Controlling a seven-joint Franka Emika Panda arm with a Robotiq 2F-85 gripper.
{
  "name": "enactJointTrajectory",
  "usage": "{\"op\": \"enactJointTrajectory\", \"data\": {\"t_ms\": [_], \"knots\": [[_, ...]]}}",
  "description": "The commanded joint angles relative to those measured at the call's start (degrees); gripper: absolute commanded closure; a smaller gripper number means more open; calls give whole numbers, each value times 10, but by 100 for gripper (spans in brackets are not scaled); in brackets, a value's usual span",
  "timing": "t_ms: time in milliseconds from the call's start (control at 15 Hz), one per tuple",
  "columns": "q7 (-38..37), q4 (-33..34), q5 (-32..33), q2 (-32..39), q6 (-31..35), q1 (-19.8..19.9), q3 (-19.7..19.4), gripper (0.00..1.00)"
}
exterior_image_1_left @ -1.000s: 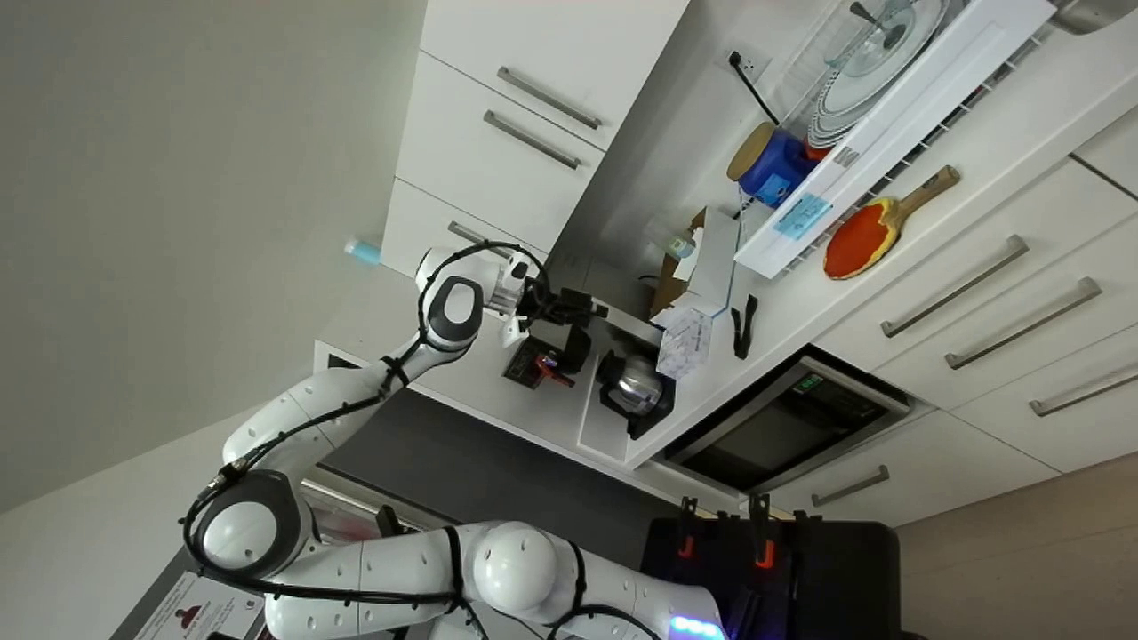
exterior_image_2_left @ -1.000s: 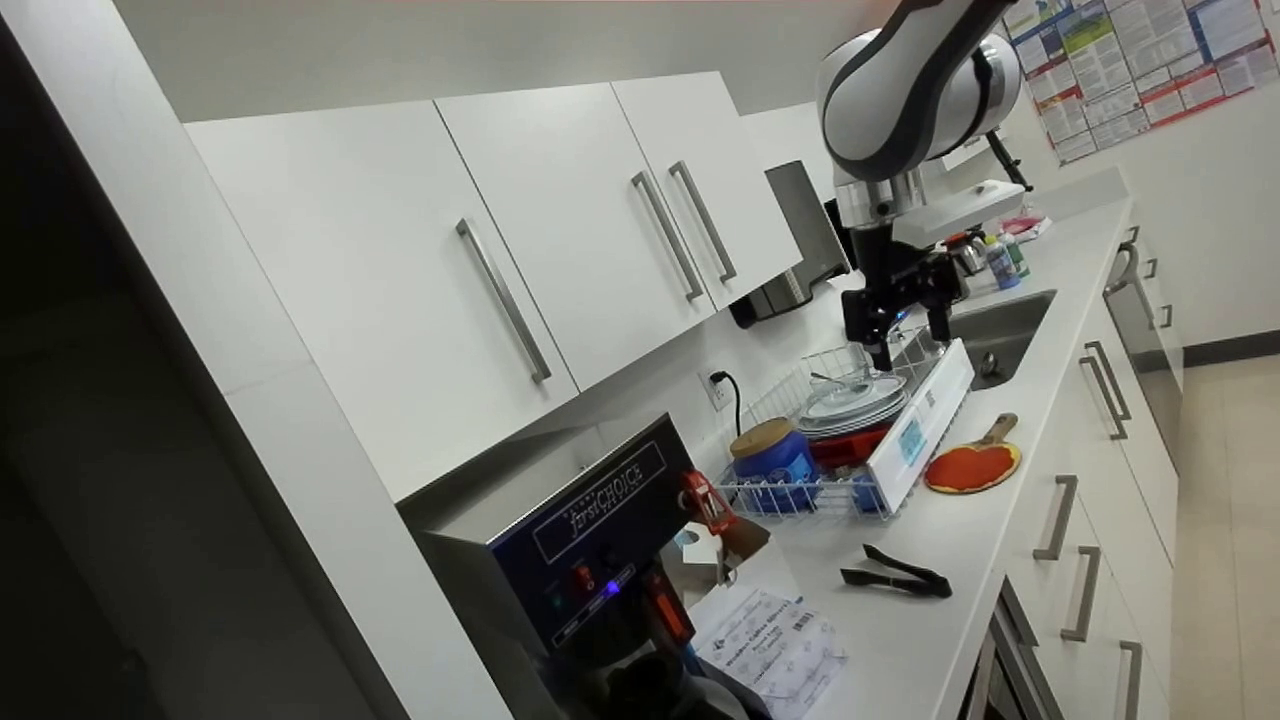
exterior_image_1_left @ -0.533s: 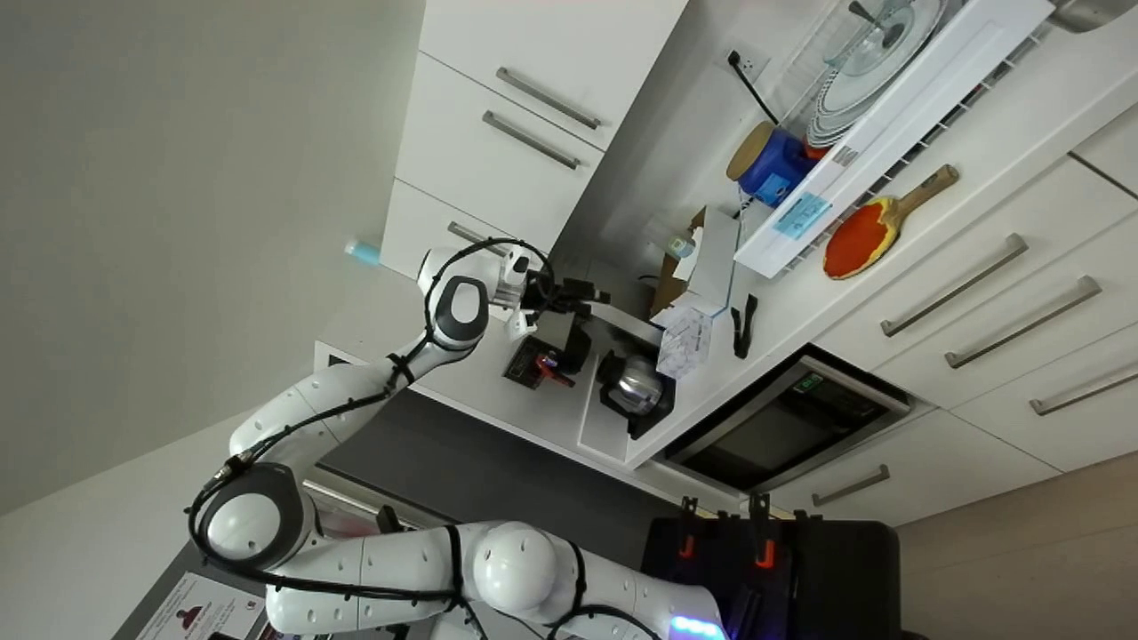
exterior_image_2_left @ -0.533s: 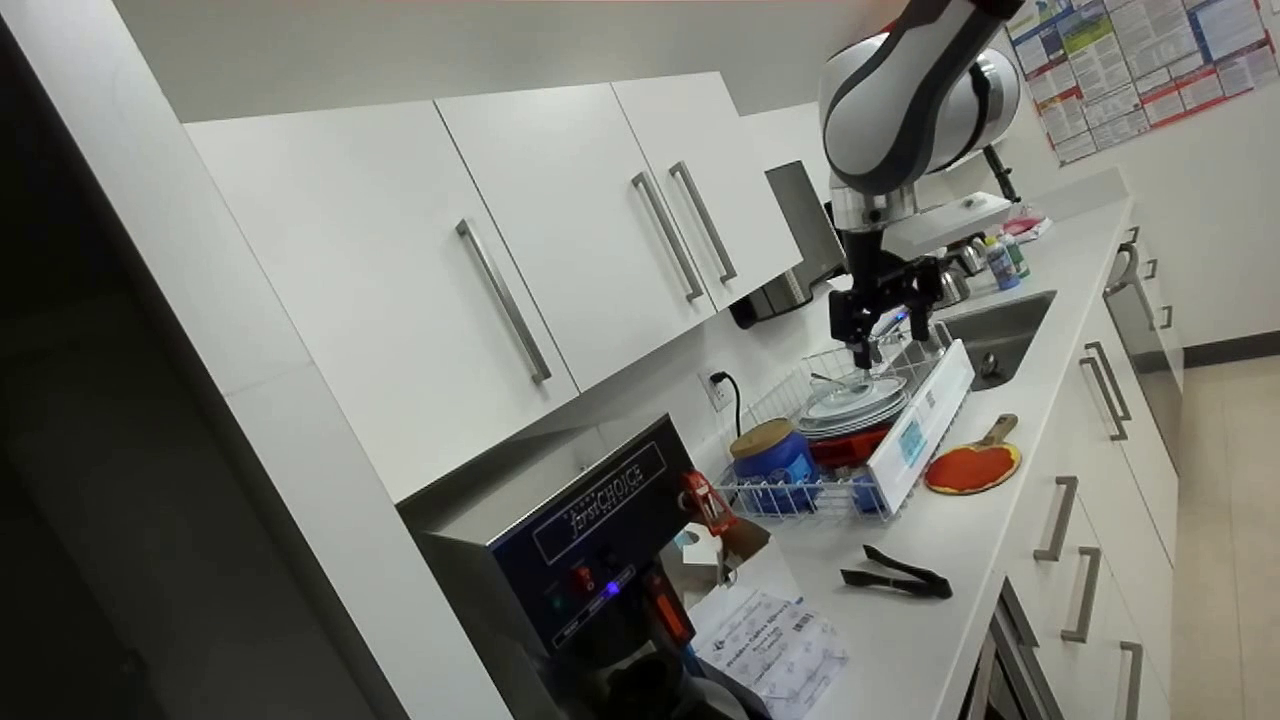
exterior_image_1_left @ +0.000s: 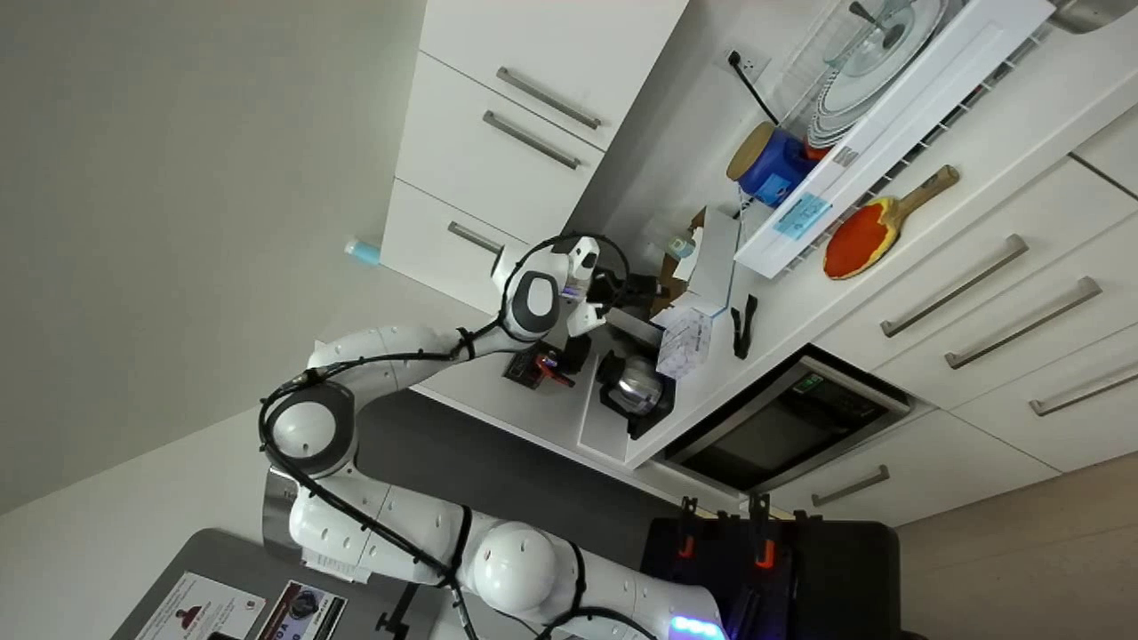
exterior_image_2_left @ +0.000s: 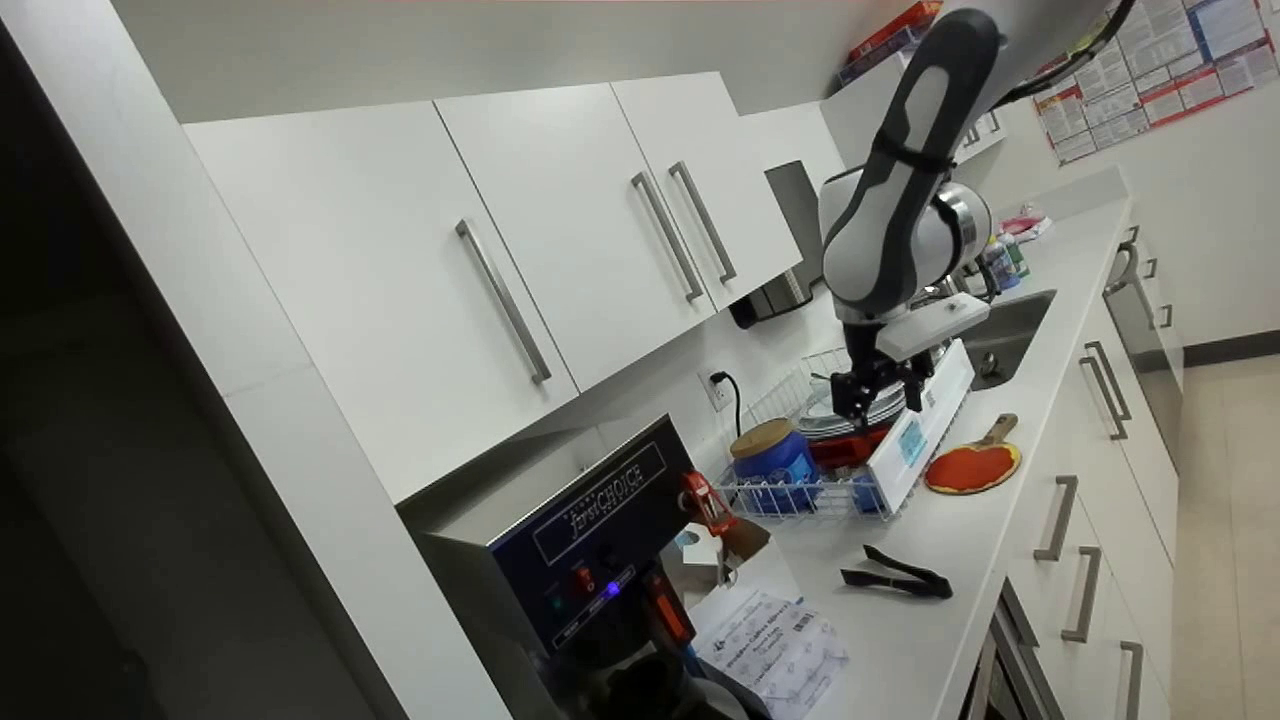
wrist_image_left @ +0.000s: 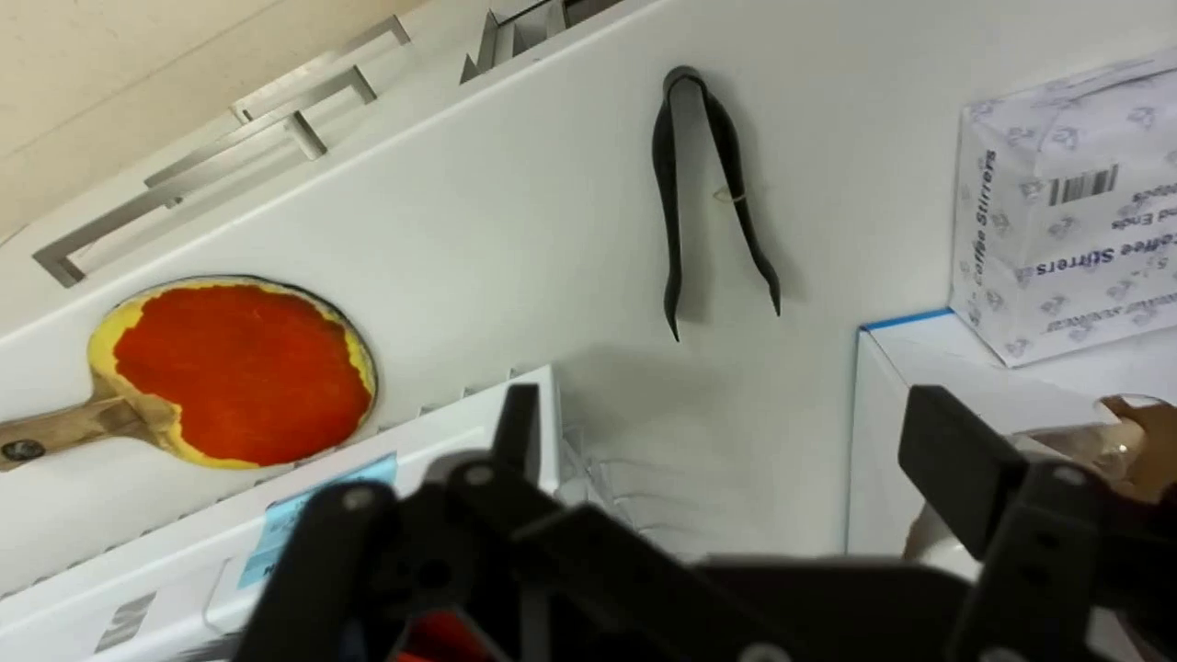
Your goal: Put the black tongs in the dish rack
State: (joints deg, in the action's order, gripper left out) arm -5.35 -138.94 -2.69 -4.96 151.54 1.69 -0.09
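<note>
The black tongs (exterior_image_1_left: 743, 345) lie spread in a V on the white counter, and they also show in an exterior view (exterior_image_2_left: 925, 584). In the wrist view the tongs (wrist_image_left: 666, 165) lie ahead of the fingers, tips toward me, hinge away. My gripper (wrist_image_left: 736, 441) is wide open with nothing between its fingers. It hangs above the counter, apart from the tongs, and shows in both exterior views (exterior_image_1_left: 656, 289) (exterior_image_2_left: 886, 408). The dish rack (exterior_image_1_left: 898, 133) is white wire with a white front panel (exterior_image_2_left: 945, 390). Its panel corner (wrist_image_left: 184, 552) shows behind my left finger in the wrist view.
A red and yellow paddle (wrist_image_left: 257, 372) lies before the rack. A coffee-stirrers box (wrist_image_left: 1067, 211) and a white carton (exterior_image_1_left: 714, 258) stand beside the tongs. The rack holds a blue jar (exterior_image_2_left: 775, 462) and plates. A coffee machine (exterior_image_2_left: 600, 520) and metal pot (exterior_image_1_left: 638, 387) are nearby.
My gripper has come down and forward, to the right in one exterior picture and lower in another. It stays open. The tongs and the rack have not moved.
</note>
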Motion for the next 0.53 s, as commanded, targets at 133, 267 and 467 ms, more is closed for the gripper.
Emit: {"op": "enactJointTrajectory", "data": {"t_ms": [133, 267, 467], "knots": [[12, 73, 26, 137, 24, -5, -3, 0], [2, 94, 47, 174, 25, -10, -7, 0], [3, 120, 74, 221, 20, -13, -16, 0]]}}
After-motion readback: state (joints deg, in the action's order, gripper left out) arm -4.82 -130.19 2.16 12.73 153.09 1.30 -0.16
